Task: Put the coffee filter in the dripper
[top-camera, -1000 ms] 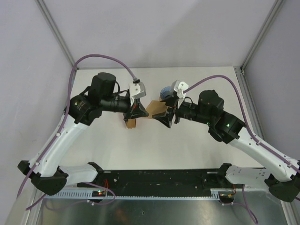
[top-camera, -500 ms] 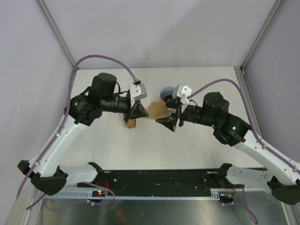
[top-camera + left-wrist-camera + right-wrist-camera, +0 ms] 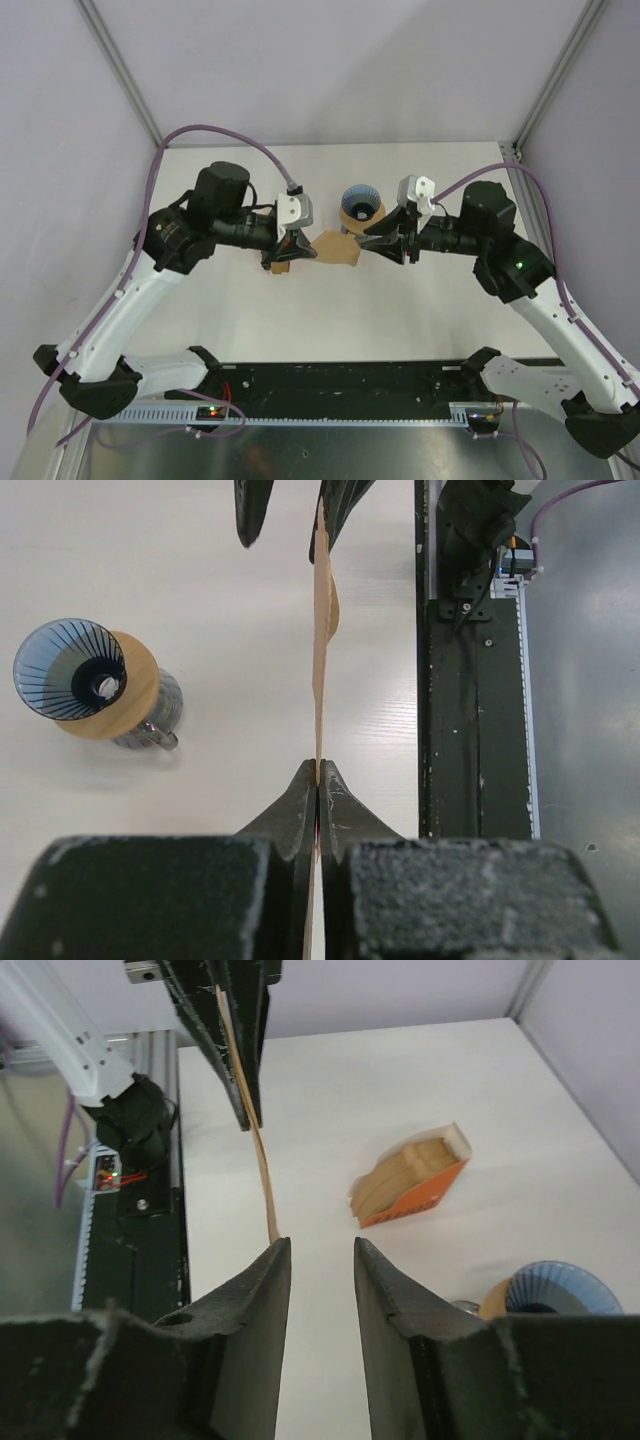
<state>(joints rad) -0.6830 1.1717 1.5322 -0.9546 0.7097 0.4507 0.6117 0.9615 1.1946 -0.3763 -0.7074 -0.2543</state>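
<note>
My left gripper point(image 3: 318, 772) is shut on one edge of the coffee filter point(image 3: 322, 650), a thin brown sheet held up above the table and seen edge-on. In the top view the coffee filter point(image 3: 338, 247) spans between my left gripper point(image 3: 307, 248) and my right gripper point(image 3: 369, 241). My right gripper point(image 3: 313, 1246) is open; the filter's free edge point(image 3: 264, 1175) ends at the outer tip of its left finger, with nothing between the jaws. The blue ribbed dripper point(image 3: 360, 203) sits in its wooden collar point(image 3: 128, 692) just behind the filter.
An orange box with a stack of brown filters point(image 3: 412, 1174) lies on the table under my left gripper, also visible as the box point(image 3: 277, 263) in the top view. A glass jug point(image 3: 157, 718) stands under the dripper. The black base rail point(image 3: 470, 680) runs along the near edge.
My right gripper has pulled back to the right off the filter and its jaws have narrowed. The dripper, partly hidden behind it before, now shows clearly. The left gripper keeps holding the filter.
</note>
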